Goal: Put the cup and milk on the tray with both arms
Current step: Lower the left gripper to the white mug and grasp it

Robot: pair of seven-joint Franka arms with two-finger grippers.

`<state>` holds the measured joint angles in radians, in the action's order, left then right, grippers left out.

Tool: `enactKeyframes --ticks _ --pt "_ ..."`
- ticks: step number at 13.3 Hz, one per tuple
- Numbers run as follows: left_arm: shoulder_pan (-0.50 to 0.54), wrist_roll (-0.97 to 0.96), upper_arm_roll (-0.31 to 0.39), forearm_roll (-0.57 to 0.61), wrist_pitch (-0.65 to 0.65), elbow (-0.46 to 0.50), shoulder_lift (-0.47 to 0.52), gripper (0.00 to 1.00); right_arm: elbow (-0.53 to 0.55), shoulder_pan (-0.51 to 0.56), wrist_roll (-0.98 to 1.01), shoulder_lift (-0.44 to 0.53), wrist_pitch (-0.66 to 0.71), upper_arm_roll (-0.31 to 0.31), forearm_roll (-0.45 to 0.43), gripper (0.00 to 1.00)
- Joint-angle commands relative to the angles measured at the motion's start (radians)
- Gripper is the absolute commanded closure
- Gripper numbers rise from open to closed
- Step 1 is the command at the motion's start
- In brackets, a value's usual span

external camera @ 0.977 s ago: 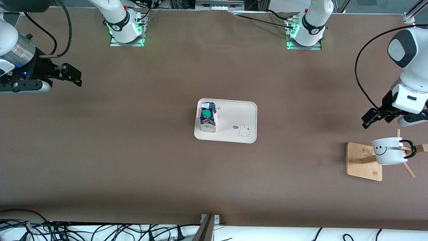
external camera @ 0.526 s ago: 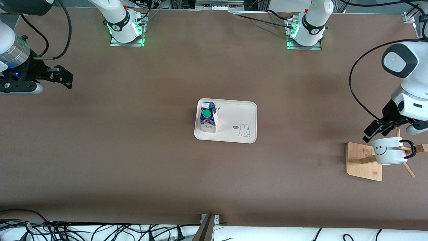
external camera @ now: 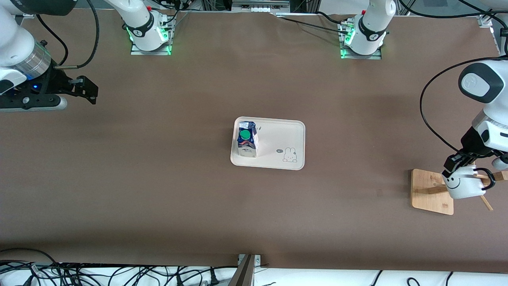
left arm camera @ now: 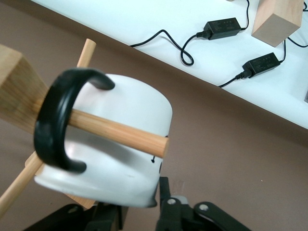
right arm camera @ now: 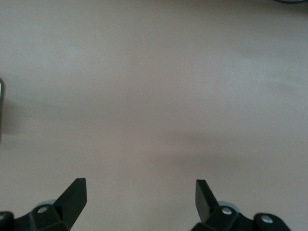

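Left hand (external camera: pixel 456 166) at cup (external camera: pixel 462 186) rim, fingertips hidden, right hand (right arm camera: pixel 139 192) spread

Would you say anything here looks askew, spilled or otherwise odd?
Nothing spilled or damaged. The cup hangs tipped by its handle on a peg of the wooden stand, as stored; the milk stands upright on the tray.
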<state>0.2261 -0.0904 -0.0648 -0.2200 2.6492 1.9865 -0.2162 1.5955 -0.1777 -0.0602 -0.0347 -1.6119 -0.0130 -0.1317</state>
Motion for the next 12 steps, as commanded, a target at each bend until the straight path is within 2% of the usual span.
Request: enactKeyframes --ticks 1,2,5,8,10,12 --pt "0.009 0.026 -0.007 -0.035 -0.017 -0.028 -0.009 0.97 -0.017 0.001 0.0 -0.005 0.009 -0.004 -0.009 0.0" --pt "0.007 0.024 -0.009 -0.035 -0.026 -0.029 -0.008 1.0 -0.017 0.001 0.0 -0.005 0.006 -0.004 -0.008 0.0" --pt "-0.001 0.024 -0.023 -0.026 -0.093 -0.06 0.008 1.0 -0.017 0.001 0.0 -0.007 -0.006 -0.004 -0.006 0.0" --pt "-0.008 0.021 -0.041 -0.016 -0.262 -0.147 0.006 1.0 -0.017 0.001 0.0 -0.008 -0.011 -0.004 -0.006 0.0" --pt "-0.017 0.023 -0.061 0.061 -0.362 -0.202 0.009 1.0 -0.017 0.003 0.0 -0.01 -0.039 -0.004 -0.008 0.0" --pt "-0.021 0.021 -0.119 0.122 -0.539 -0.302 0.009 1.0 -0.017 0.01 0.0 -0.028 -0.08 -0.007 -0.005 0.0"
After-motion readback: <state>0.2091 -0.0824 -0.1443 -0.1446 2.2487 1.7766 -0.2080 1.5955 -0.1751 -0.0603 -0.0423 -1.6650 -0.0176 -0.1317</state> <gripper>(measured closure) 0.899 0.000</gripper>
